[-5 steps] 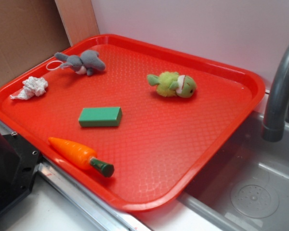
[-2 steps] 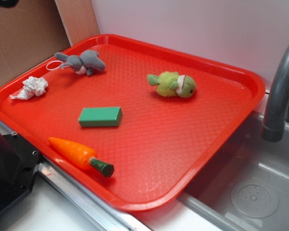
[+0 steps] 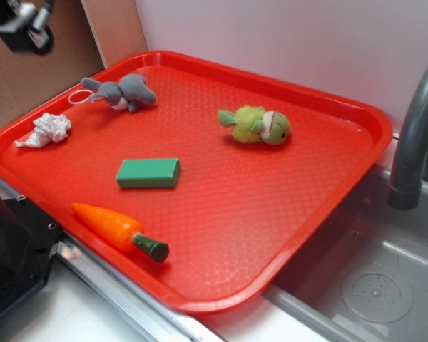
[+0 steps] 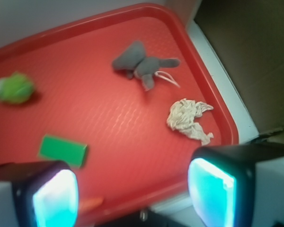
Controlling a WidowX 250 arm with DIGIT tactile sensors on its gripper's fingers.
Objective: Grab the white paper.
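Observation:
The white paper (image 3: 48,130) (image 4: 187,119) is a small crumpled wad with a twisted tail, lying near the left rim of the red tray (image 3: 321,107). My gripper (image 3: 18,28) enters at the top left corner of the exterior view, high above and behind the paper. In the wrist view the gripper (image 4: 132,194) is open, its two cyan pads wide apart with nothing between them. The paper lies ahead of the right pad.
On the tray also lie a grey plush toy (image 3: 123,91), a green plush (image 3: 257,125), a green block (image 3: 148,172) and an orange carrot (image 3: 118,229). A grey faucet (image 3: 414,135) rises over the sink at the right. A cardboard wall (image 3: 28,71) stands at the back left.
The gripper has come into the exterior view at the top left corner, moving downward. Nothing on the tray has moved.

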